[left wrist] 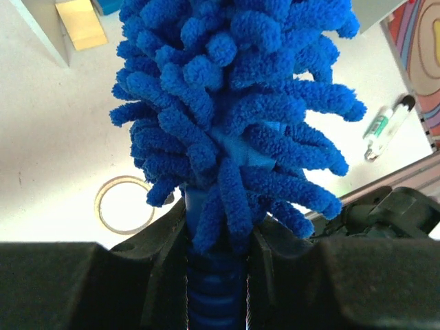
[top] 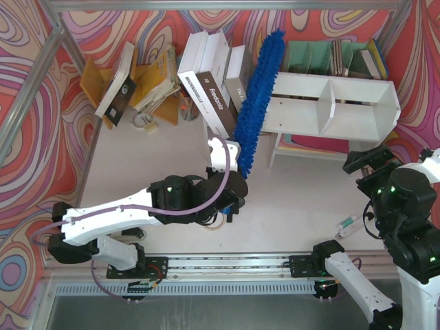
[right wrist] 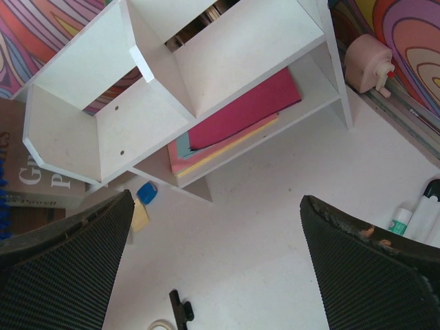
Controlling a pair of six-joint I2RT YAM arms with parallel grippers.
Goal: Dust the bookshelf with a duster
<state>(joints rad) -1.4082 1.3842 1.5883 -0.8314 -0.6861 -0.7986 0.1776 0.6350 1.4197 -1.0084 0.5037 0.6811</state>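
Observation:
The duster [top: 258,96] is a long bright blue fluffy head, standing slanted from the table middle up to the left end of the bookshelf [top: 302,86]. Its tip reaches past the shelf's upper left corner. My left gripper [top: 234,168] is shut on the lower end. In the left wrist view the duster's ribbed blue handle sits clamped in the left gripper [left wrist: 216,275], with the fluffy duster [left wrist: 234,103] filling the view above. The right gripper [right wrist: 216,254] hangs open and holds nothing, in front of the white two-compartment bookshelf [right wrist: 227,62]. From above, the right gripper [top: 368,163] is at the shelf's right front.
Large books [top: 206,75] lean behind the duster, a yellow rack [top: 148,82] stands at back left, a teal organizer [top: 330,58] behind the shelf. A tape ring [left wrist: 124,204], a glue stick [left wrist: 385,127] and a black clip [right wrist: 180,309] lie on the table. Coloured sheets [right wrist: 244,110] sit under the shelf.

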